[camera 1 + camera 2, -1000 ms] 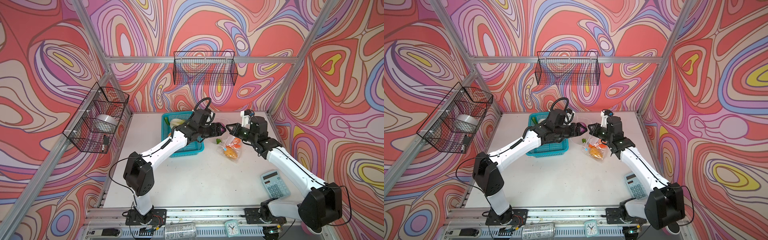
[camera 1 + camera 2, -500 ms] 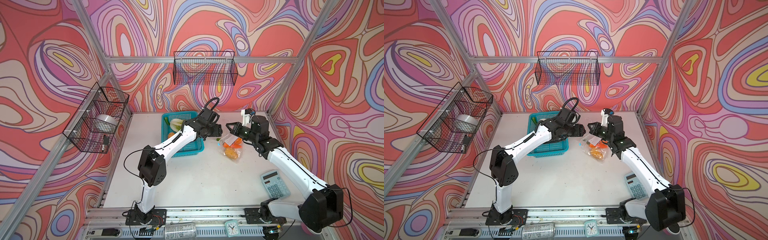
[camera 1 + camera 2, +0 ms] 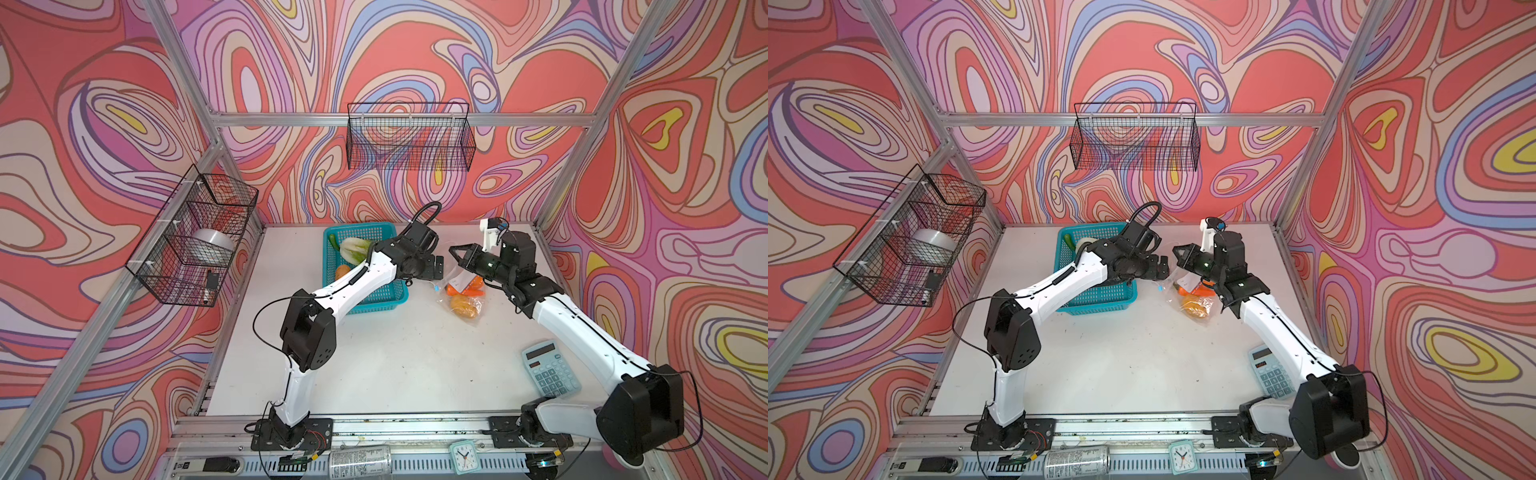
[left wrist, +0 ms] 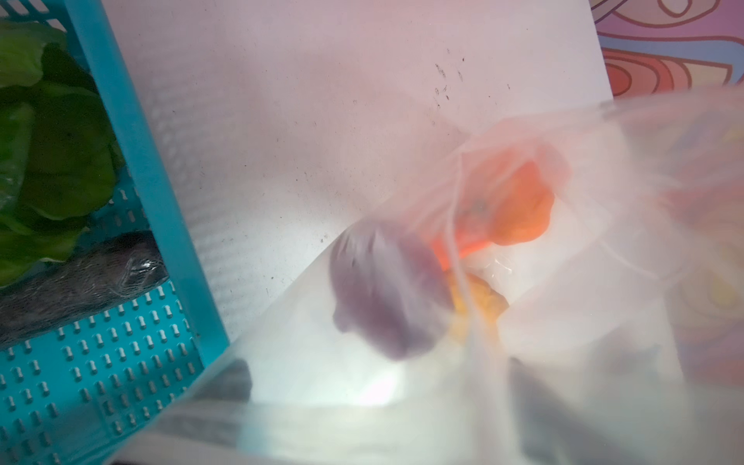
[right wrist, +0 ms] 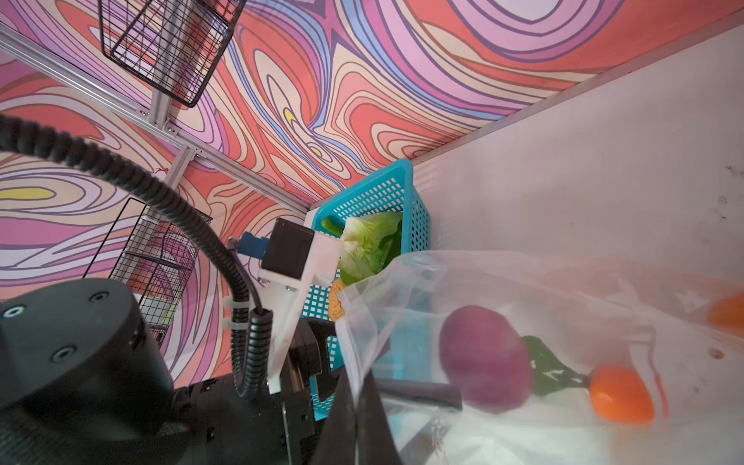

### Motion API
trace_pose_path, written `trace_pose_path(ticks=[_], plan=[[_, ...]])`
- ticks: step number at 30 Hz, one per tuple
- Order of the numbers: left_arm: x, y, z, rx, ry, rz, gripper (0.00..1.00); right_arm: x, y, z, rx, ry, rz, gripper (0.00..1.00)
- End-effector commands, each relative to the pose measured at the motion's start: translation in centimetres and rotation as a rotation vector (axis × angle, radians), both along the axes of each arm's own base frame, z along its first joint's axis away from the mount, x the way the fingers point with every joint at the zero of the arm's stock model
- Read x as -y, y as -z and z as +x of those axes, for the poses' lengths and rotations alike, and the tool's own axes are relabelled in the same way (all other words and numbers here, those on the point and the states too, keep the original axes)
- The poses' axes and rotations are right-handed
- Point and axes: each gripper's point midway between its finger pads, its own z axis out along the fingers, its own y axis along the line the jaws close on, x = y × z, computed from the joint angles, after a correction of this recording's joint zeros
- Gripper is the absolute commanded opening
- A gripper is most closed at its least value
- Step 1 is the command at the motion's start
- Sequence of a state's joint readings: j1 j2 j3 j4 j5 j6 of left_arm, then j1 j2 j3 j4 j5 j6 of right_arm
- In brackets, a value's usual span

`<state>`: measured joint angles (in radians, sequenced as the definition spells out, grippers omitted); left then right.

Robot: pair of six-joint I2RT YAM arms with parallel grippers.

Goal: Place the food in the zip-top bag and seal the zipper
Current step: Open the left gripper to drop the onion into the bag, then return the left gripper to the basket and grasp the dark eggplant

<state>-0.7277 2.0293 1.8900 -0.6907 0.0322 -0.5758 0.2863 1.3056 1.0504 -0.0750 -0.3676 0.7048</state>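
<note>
One more item bagged: the purple onion is released.
Left gripper (image 3: 437, 267), gripping a second ago, now stands wide and empty at the bag's mouth. The onion (image 5: 483, 358) sits inside the bag (image 3: 465, 301) beside the orange pieces (image 5: 620, 398). Right gripper (image 3: 457, 255) pinches the raised mouth edge. The bag's long axis slopes from the mouth, facing the basket (image 3: 399, 297), down toward the table (image 3: 395, 365) front. Cabbage (image 3: 353, 249) remains; mouth unsealed.

The left arm (image 3: 361, 278) and right arm (image 3: 573, 320) both reach inward, left fingers (image 3: 439, 265) spread wide, right fingers (image 5: 350, 435) pinched shut.

A calculator (image 3: 550, 369) lies well apart from the teal basket (image 3: 386, 297).
</note>
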Motion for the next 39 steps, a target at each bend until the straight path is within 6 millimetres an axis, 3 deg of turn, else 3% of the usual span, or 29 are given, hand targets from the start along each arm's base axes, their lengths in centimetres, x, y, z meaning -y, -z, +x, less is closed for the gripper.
trace_pose_path(ticks=[1, 7, 15, 19, 24, 28, 34, 37, 39], plan=[[-0.9, -0.9, -0.5, 0.006, -0.005, 0.028, 1.0, -0.1, -0.2, 0.1, 0.015, 0.001, 0.003, 0.0], [-0.7, -3.3, -0.8, 0.048, 0.01, -0.023, 1.0, 0.1, -0.2, 0.1, 0.01, 0.01, -0.008, 0.0], [-0.5, -8.8, -1.6, 0.156, 0.061, -0.135, 1.0, 0.8, 1.0, -0.1, -0.014, 0.034, -0.051, 0.0], [-1.5, -11.4, -2.2, 0.239, 0.056, -0.169, 1.0, 0.8, 0.8, 0.0, -0.009, 0.035, -0.061, 0.0], [-4.7, -13.9, -2.5, 0.369, -0.018, -0.156, 1.0, 0.9, 0.9, 0.1, -0.015, 0.038, -0.069, 0.0], [-8.9, -12.8, -1.7, 0.403, -0.13, -0.074, 1.0, 0.8, 0.9, 0.2, -0.02, 0.037, -0.066, 0.0], [-13.8, -7.9, -0.3, 0.276, -0.237, -0.052, 1.0, 0.9, 1.1, 0.3, -0.03, 0.041, -0.079, 0.0], [-14.9, -5.3, 0.6, 0.229, -0.2, -0.022, 1.0, 0.9, 1.4, 0.2, -0.043, 0.042, -0.08, 0.0], [-14.4, -3.7, 1.2, 0.184, -0.1, -0.057, 1.0, 0.9, 1.5, 0.2, -0.05, 0.041, -0.081, 0.0]])
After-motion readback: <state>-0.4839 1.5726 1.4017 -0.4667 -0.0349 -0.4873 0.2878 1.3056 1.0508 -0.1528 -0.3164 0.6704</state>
